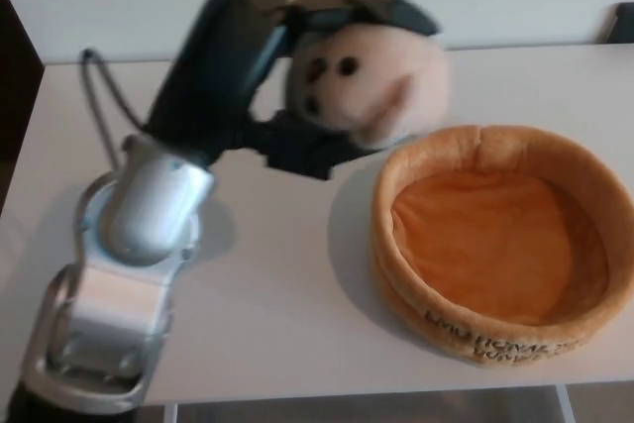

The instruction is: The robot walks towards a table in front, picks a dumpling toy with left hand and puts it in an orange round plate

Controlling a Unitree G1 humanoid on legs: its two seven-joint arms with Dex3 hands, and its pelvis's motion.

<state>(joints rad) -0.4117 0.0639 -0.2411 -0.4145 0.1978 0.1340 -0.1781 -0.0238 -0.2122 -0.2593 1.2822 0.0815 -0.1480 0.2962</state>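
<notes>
My left hand point(297, 66) is raised above the white table point(277, 284), its black fingers closed around a cream plush dumpling toy point(371, 76) with a small dark face. The toy hangs in the air just left of and behind the orange round plate point(580, 170), a soft plush dish with raised walls and dark lettering on its front rim. The plate is empty and rests on the table's right side. My silver left forearm point(149, 205) stretches in from the lower left. My right hand does not show.
The table's front edge runs along the bottom of the picture. A pale wall stands behind the table. A dark object point(622, 22) sits at the far right edge, and dark furniture point(15, 76) borders the left.
</notes>
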